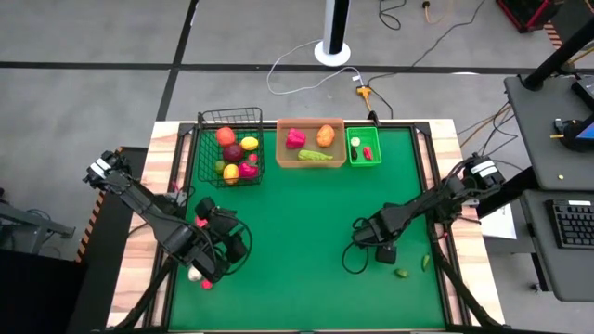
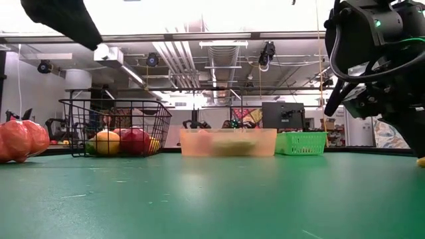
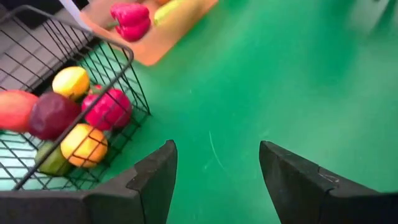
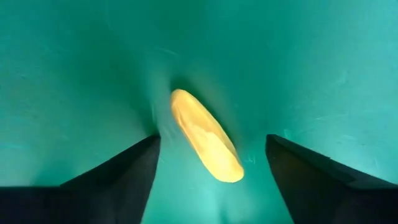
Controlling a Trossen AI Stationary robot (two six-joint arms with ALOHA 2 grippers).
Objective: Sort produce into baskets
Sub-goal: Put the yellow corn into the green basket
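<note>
Below right gripper (image 4: 211, 180), fingers spread: yellow elongated piece (image 4: 206, 135), smooth, lying flat on green mat (image 4: 311, 56), bare mat around. Left gripper (image 3: 214, 180) also open.

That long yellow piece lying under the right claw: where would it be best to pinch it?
Probably across its narrow middle, coming straight down from above. The yellow piece lies flat on the green mat, long and slim, tilted between the open right gripper's fingers, so turning the wrist to close across its short width should hold best.

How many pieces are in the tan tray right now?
3 in the tan tray: a pink piece left, an orange piece right, a long green piece by the near rim. Smaller ones may be hidden.
</note>
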